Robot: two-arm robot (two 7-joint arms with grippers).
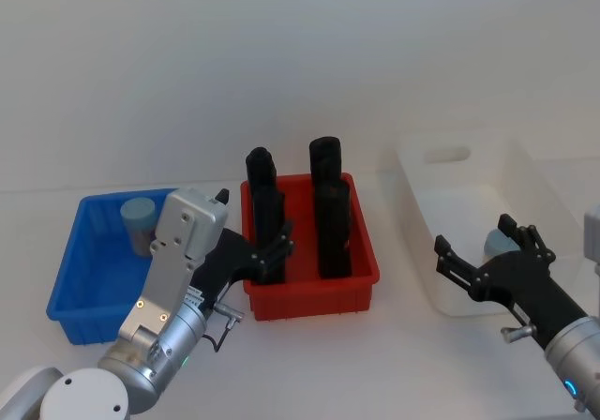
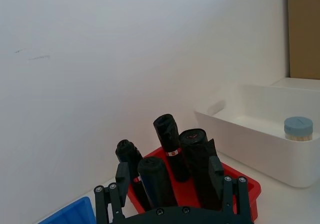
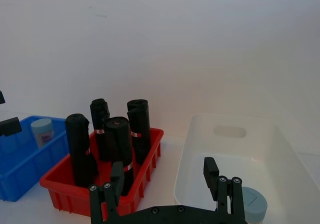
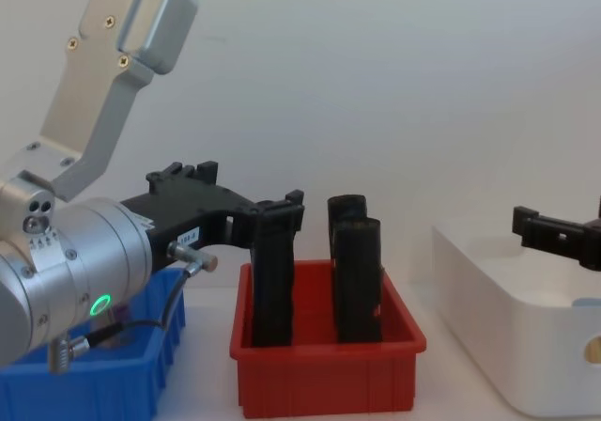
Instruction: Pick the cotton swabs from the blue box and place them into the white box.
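At the left of the head view, a jar of cotton swabs (image 1: 141,221) stood upright in the far corner of the blue box (image 1: 80,326), up-left of the nearer left hand (image 1: 251,225), which was spread wide, empty and aimed over the red bin (image 1: 309,300). The right hand (image 1: 475,237), wide too, hovered over the white box (image 1: 448,172).

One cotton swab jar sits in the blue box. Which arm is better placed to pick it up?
Left. The left gripper, open, hangs by the red bin, right beside the blue box holding the jar. The right gripper is over the white box, beyond the red bin.
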